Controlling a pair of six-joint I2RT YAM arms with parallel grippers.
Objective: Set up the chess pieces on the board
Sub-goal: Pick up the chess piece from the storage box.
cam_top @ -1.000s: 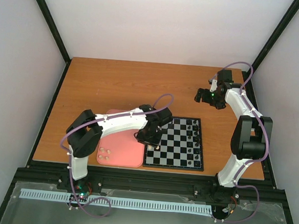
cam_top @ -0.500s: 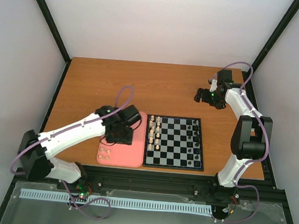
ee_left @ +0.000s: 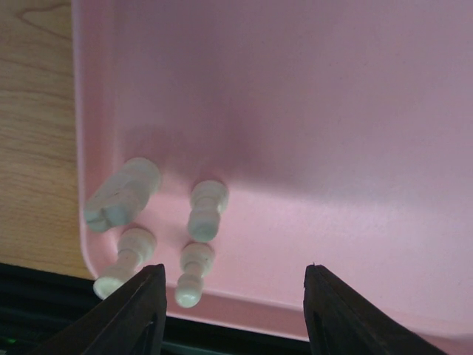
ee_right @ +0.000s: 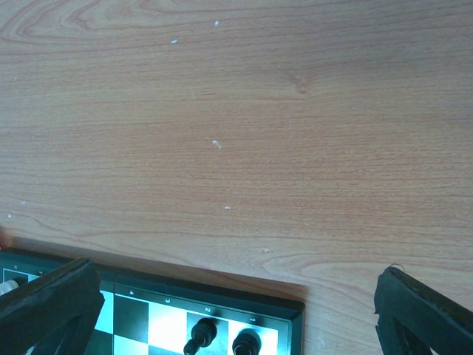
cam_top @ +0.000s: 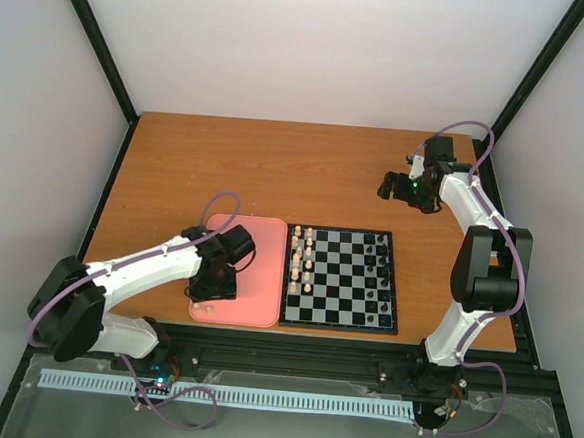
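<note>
Several cream-white chess pieces stand upright in the near-left corner of the pink tray. My left gripper hovers open just above them, with one piece close inside its left finger and nothing gripped. From above, the left gripper sits over the tray's near-left part. More white chess pieces stand along the left columns of the board. My right gripper hangs open and empty over bare wood beyond the board's far right corner.
Black pieces stand along the board's right columns; two of them show in the right wrist view. The tray lies against the board's left side, near the table's front edge. Black frame posts border the table.
My left arm has swung left from the board's left edge across the pink tray to its near-left corner. The right arm has not moved.
</note>
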